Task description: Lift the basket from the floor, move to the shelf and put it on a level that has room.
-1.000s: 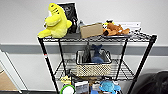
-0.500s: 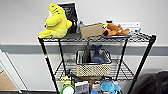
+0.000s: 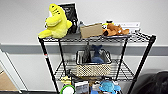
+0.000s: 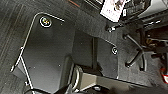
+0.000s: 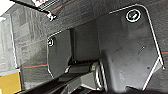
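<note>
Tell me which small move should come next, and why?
Probably a small retreat from the tall black wire shelf: the beige woven mesh basket already sits on the wire-grid level second from top, under the brown cardboard box, so little seems left.

Yellow plush toy [image 3: 55,22]: sits at one end of the top tier, leaning against the wall.
Dark framed picture [image 3: 68,15]: upright just behind the plush.
Brown cardboard box [image 3: 91,30]: middle of the top tier.
Orange plush animal [image 3: 115,29]: lying beside the box.
Blue plush [image 3: 108,86]: on the tier below.
Office chair base [image 4: 136,53]: on the carpet, left wrist view.
</note>
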